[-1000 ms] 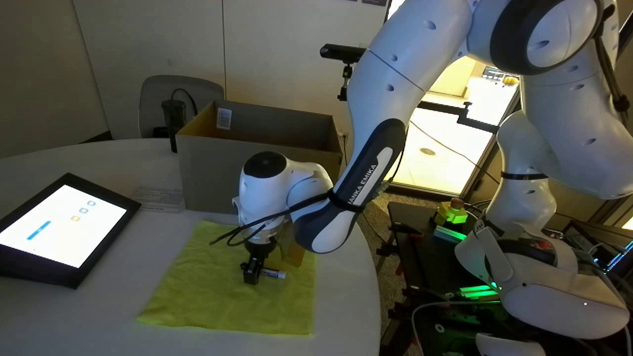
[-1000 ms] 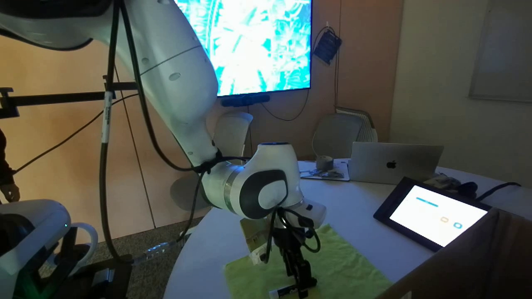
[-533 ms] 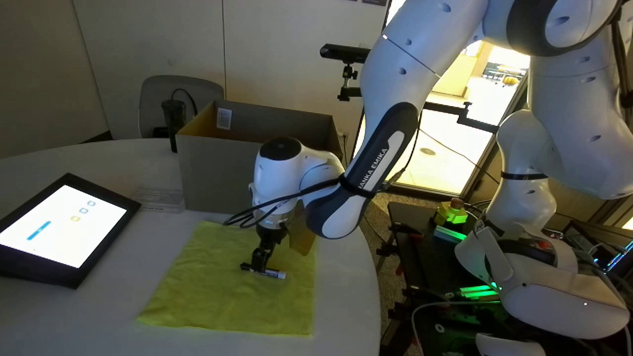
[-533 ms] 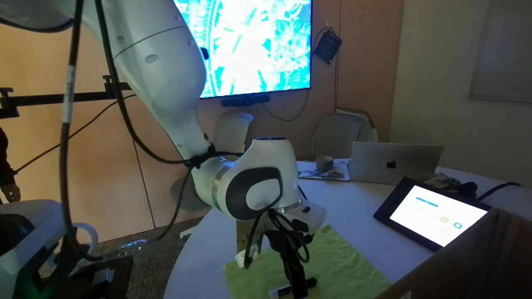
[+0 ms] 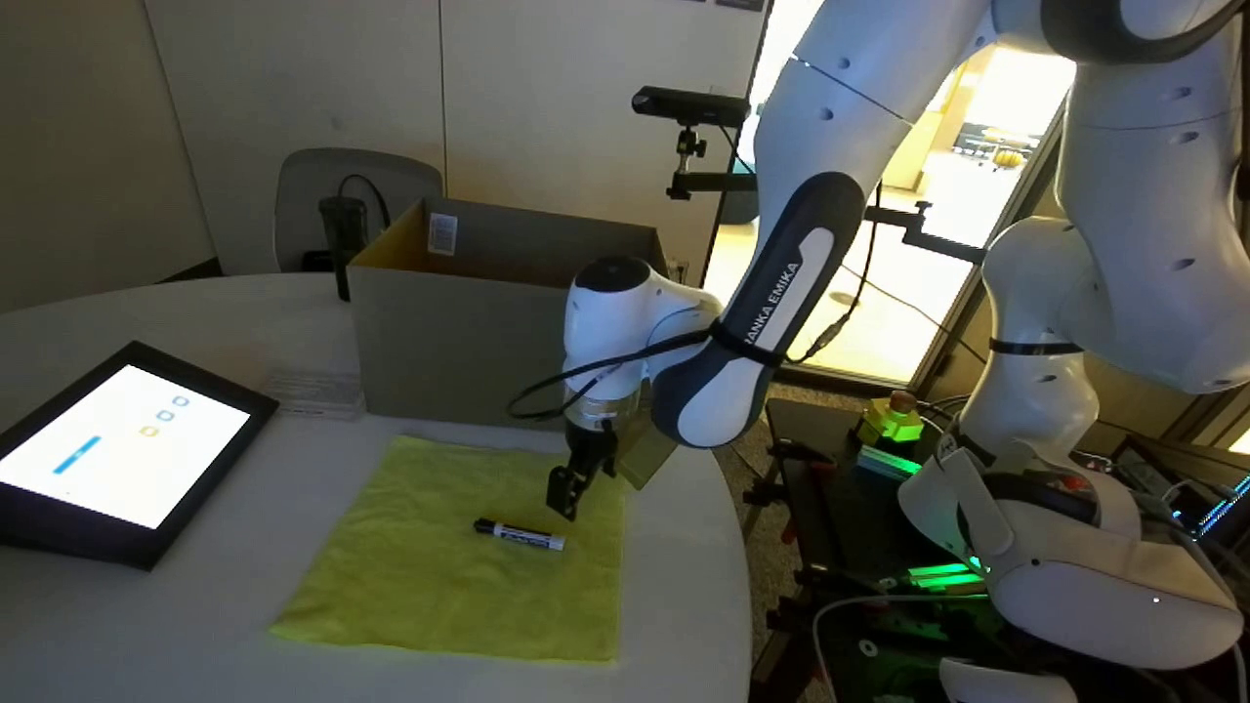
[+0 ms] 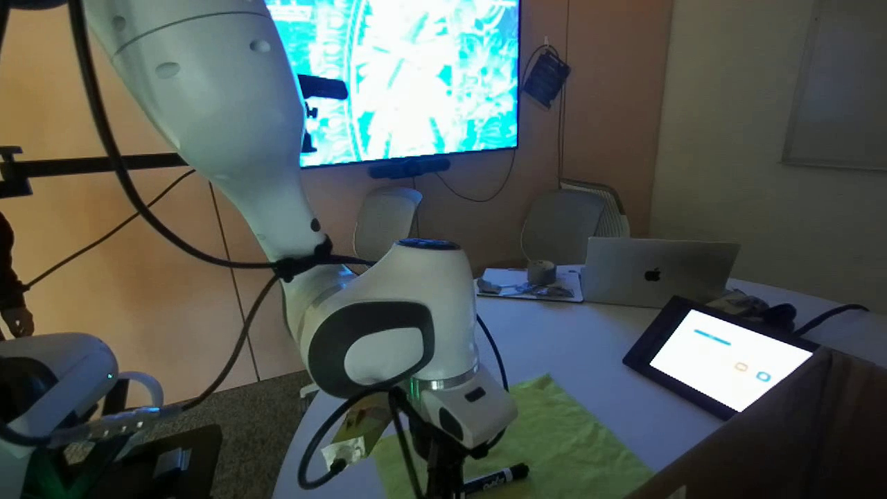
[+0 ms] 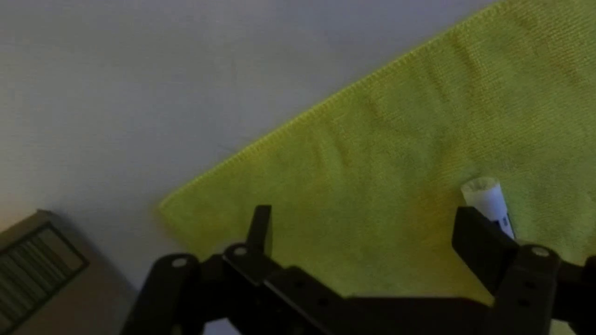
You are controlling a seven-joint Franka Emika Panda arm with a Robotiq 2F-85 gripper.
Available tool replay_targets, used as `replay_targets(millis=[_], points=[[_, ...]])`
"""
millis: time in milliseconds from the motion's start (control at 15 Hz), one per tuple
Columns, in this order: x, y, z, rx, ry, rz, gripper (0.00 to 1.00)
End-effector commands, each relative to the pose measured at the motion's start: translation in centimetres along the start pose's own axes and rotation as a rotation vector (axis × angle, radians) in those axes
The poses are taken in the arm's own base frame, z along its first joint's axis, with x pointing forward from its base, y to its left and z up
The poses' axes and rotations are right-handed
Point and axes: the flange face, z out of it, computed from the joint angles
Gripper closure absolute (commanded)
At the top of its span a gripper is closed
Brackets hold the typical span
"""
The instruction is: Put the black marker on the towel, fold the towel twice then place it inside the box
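In an exterior view: marker [image 5: 520, 535] lies on spread towel [image 5: 449, 600], lower centre. In an exterior view: box [image 6: 783, 440], lower right. Wrist view: gripper [image 7: 363, 218], jaws apart, nothing held; marker, right. Placing seems complete; first fold likely next, calls for pinching towel edge.

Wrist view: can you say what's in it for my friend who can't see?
An open, black, two-fingered gripper hangs over a flat yellow-green cloth towel on a pale table. A thin black marker lies on the towel at the picture's right, mostly hidden by the gripper, its white end showing.
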Motion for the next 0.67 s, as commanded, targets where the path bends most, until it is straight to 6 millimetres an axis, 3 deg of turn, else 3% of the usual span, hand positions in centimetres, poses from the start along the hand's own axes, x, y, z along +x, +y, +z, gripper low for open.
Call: replay_targets(millis=[0, 600], points=[[-1.3, 2.4, 0.5, 0.059, -0.005, 0.113, 0.0], [0.0, 5.9, 3.4, 0.164, 0.048, 0.307, 0.0]])
